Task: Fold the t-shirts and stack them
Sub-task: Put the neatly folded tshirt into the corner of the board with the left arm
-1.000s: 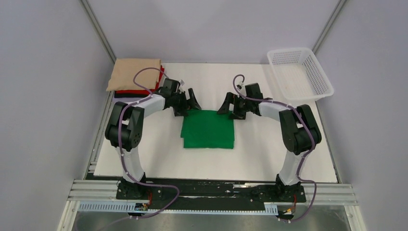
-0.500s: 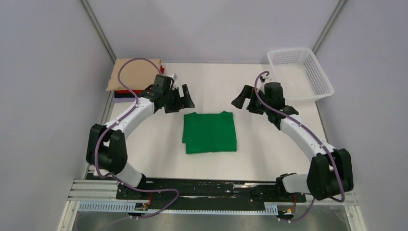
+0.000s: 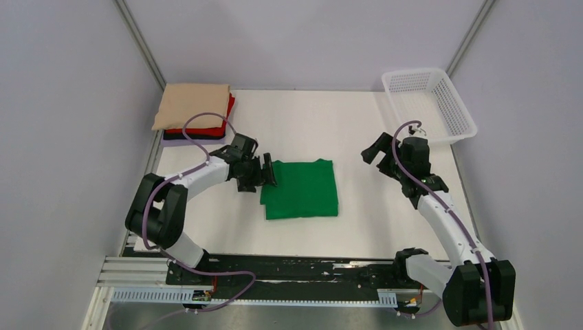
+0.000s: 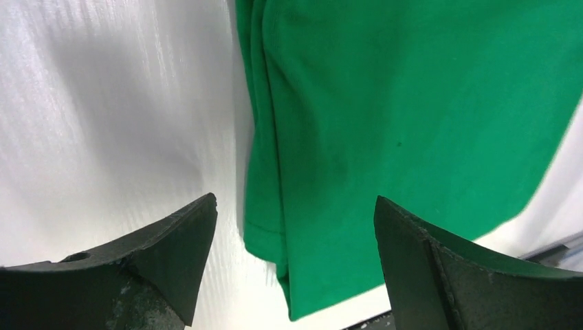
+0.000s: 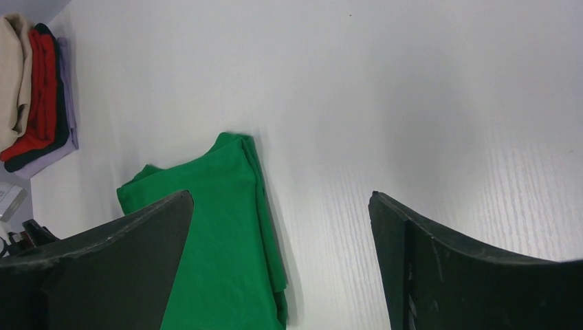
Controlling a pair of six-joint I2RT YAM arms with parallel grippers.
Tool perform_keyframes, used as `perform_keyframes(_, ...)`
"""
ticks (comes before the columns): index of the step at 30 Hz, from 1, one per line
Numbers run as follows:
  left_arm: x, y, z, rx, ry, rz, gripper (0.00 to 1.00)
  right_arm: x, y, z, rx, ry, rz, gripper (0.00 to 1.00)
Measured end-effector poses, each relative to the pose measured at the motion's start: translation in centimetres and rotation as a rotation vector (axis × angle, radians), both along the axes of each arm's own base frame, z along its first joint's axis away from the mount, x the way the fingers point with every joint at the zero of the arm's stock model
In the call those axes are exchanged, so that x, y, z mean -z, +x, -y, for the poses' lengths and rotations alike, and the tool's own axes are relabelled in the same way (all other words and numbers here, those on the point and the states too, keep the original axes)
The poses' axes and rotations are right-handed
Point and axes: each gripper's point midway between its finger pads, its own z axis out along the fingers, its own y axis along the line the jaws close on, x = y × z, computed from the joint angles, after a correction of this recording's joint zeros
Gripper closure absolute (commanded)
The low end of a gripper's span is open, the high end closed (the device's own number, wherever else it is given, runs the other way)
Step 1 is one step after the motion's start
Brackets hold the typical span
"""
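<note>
left end effector (image 3: 267, 173) beside squarish t-shirt (image 3: 300, 190)

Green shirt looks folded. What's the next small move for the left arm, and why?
Probably ease the left gripper forward and close it on the left edge of the green shirt. Its jaws stand open at that edge, the shirt lies folded flat, and the stack of folded shirts sits far left.

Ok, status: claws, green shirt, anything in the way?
Left claw open, at left edge of folded green t-shirt. Right claw open, off to its right. No clutter between it and the shirt stack.
</note>
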Motion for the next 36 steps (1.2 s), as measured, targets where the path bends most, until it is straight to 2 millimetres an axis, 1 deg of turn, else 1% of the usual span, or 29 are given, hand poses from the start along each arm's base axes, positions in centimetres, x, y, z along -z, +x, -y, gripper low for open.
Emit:
perform_keyframes(3,1.5,-0.2,0.3,0.007,0.035,-0.023,0.20,-0.1,-0.3,0.5,0.016,-0.009,-0.002,0.00)
perform_keyframes(4,2.1,-0.3,0.5,0.012,0.049,-0.040,0.23,-0.1,-0.4,0.6,0.021,-0.012,-0.003,0.00)
perform_keyframes(5,2.1,-0.1,0.8,0.011,0.046,-0.046,0.24,-0.1,-0.5,0.8,0.027,-0.015,-0.003,0.00)
perform_keyframes(7,2.2,0.7,1.7,0.016,0.041,-0.030,0.30,0.0,-0.5,1.0,0.036,-0.020,-0.006,0.00)
perform_keyframes(9,2.2,1.3,2.5,0.023,0.031,-0.024,0.38,0.0,-0.5,1.2,0.041,-0.020,-0.007,0.00)
perform_keyframes(10,2.2,1.6,3.0,0.028,0.027,-0.019,0.47,0.0,-0.5,1.3,0.044,-0.020,-0.007,0.00)
perform_keyframes(11,2.4,1.7,3.4,0.031,0.024,-0.017,0.51,0.0,-0.5,1.4,0.047,-0.020,-0.007,0.00)
perform_keyframes(12,2.4,1.9,3.8,0.035,0.023,-0.014,0.63,0.0,-0.5,1.5,0.049,-0.020,-0.009,0.00)
perform_keyframes(13,2.6,2.0,4.2,0.038,0.022,-0.012,0.69,0.1,-0.5,1.6,0.052,-0.021,-0.010,0.00)
perform_keyframes(14,2.8,2.2,4.6,0.044,0.026,-0.011,0.83,0.1,-0.5,1.7,0.055,-0.022,-0.013,0.00)
perform_keyframes(16,3.0,2.4,5.3,0.045,0.033,-0.016,0.99,0.2,-0.5,1.9,0.059,-0.024,-0.018,0.00)
perform_keyframes(19,2.9,3.0,6.2,0.045,0.077,-0.005,1.00,0.3,-0.6,2.2,0.065,-0.028,-0.021,0.00)
perform_keyframes(21,2.9,3.3,6.5,0.044,0.141,0.017,1.00,0.3,-0.5,2.3,0.068,-0.029,-0.020,0.00)
perform_keyframes(26,2.6,4.8,5.8,0.044,0.325,0.079,1.00,-0.1,-0.6,2.8,0.079,-0.052,-0.002,0.00)
perform_keyframes(31,1.4,8.4,3.6,0.053,0.518,0.190,1.00,-0.2,-0.6,3.6,0.114,-0.085,0.009,0.00)
perform_keyframes(33,0.4,10.4,2.9,0.056,0.594,0.247,1.00,0.1,-0.7,3.9,0.124,-0.097,0.002,0.00)
perform_keyframes(36,-1.0,12.7,2.0,0.058,0.683,0.319,1.00,0.5,-0.9,4.3,0.136,-0.116,-0.009,0.00)
